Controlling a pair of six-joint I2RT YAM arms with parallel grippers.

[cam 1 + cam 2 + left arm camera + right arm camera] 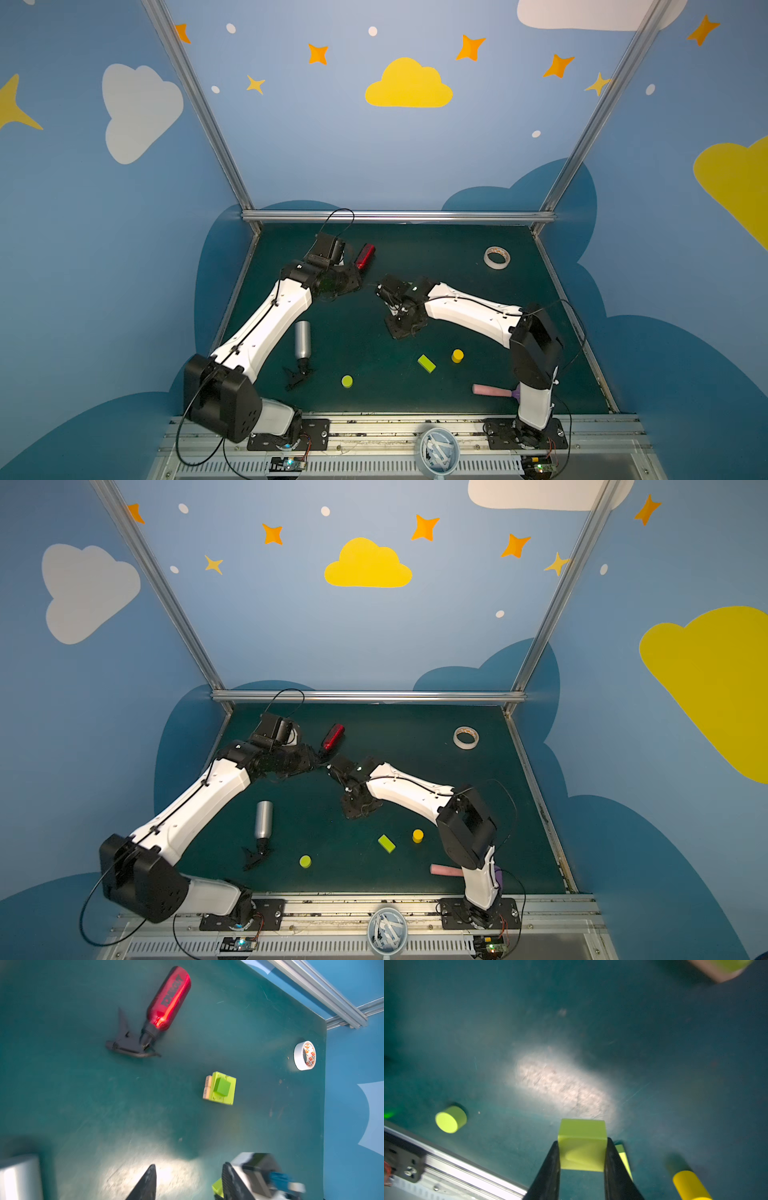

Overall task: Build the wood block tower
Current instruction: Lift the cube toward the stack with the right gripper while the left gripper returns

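Observation:
The tower shows in the left wrist view as tan bars at the bottom, lime-green bars across them and one green cube on top. In both top views the right arm hides it. My right gripper is shut on a lime-green cube, held above the mat in front of the tower. My left gripper hangs open and holds nothing, off to the tower's left. A lime bar, a yellow cylinder and a lime cylinder lie loose near the front.
A red bottle lies at the back by the left arm, and a silver bottle lies front left. A white tape roll sits back right. A pink-handled tool lies by the right arm's base.

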